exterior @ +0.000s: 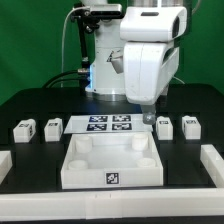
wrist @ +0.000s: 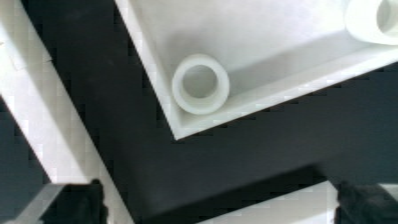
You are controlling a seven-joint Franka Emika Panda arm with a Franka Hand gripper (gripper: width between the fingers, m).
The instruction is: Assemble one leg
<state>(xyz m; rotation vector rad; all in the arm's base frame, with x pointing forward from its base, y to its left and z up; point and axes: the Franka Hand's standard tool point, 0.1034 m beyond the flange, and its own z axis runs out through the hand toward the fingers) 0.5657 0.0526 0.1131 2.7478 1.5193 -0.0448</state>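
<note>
Four small white legs with tags stand on the black table in the exterior view, two at its left (exterior: pixel 22 129) (exterior: pixel 52 127) and two at its right (exterior: pixel 165 127) (exterior: pixel 188 125). My gripper (exterior: pixel 148 116) hangs over the near right corner of the large white tray-like piece (exterior: pixel 75 172), left of the nearest right leg and not touching it. In the wrist view the gripper (wrist: pixel 214 205) is open and empty, its dark fingertips (wrist: pixel 63 205) wide apart. That view shows the tray's corner with a round socket (wrist: pixel 199 82). No leg shows there.
The marker board (exterior: pixel 110 124) lies behind the tray, just left of the gripper. White raised borders sit at the front left (exterior: pixel 5 165) and front right (exterior: pixel 212 165) of the table. The robot's base and cables stand at the back.
</note>
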